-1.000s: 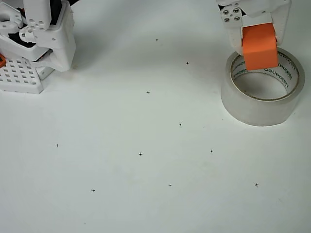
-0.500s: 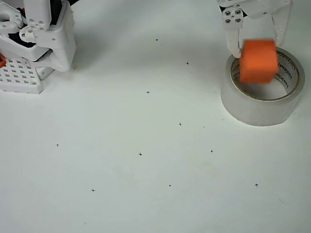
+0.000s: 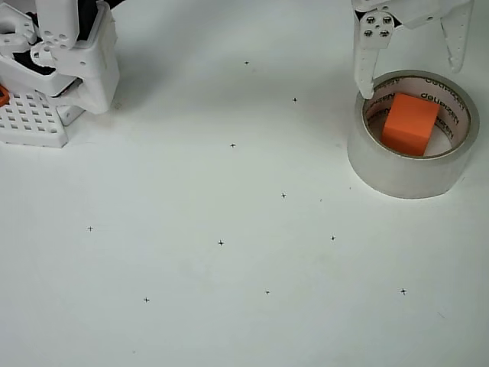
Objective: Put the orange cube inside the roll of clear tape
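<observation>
White table (image 3: 229, 306), small black cross marks dotted over it. Roll of clear tape (image 3: 405, 180) lying flat at far right, hole facing up so things can drop in. Orange cube (image 3: 410, 123) sitting inside hole, tilted a bit. Pincer (image 3: 413, 67) just above far rim, spread wide, holding nothing. Job looks done.

- cube (image 3: 410, 123): small, matte orange, sharp-edged with plain faces; sits inside the tape's hole, turned a little askew, toward the lower middle of the opening, free of any grip.
- tape (image 3: 405, 174): wide ring of glossy whitish clear tape, lying flat on the white bench at the right of the overhead view, hole facing up; brown-edged core with dark lettering.
</observation>
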